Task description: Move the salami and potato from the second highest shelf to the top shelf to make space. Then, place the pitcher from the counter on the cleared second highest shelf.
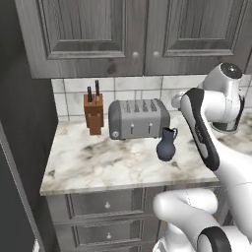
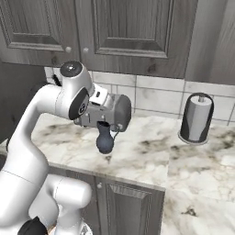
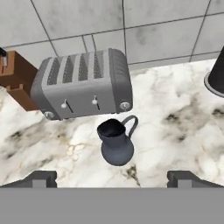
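A dark blue-grey pitcher [image 1: 166,145] [image 2: 105,141] [image 3: 116,144] stands upright on the white marble-look counter [image 1: 98,167] [image 2: 147,158] [image 3: 179,127], just in front of the toaster, its handle turned toward the right of the hand view. My gripper [image 3: 113,179] hovers above and slightly in front of it, open, with nothing between its widely spread fingertips [image 3: 40,177]. The salami, the potato, the top shelf and the second highest shelf are out of view.
A grey four-slot toaster [image 1: 139,118] [image 3: 83,83] sits against the tiled wall behind the pitcher. A wooden knife block [image 1: 93,114] [image 3: 15,78] is to its left, a dark paper-towel holder [image 2: 196,118] to the right. Dark wood cabinets [image 1: 133,34] hang overhead.
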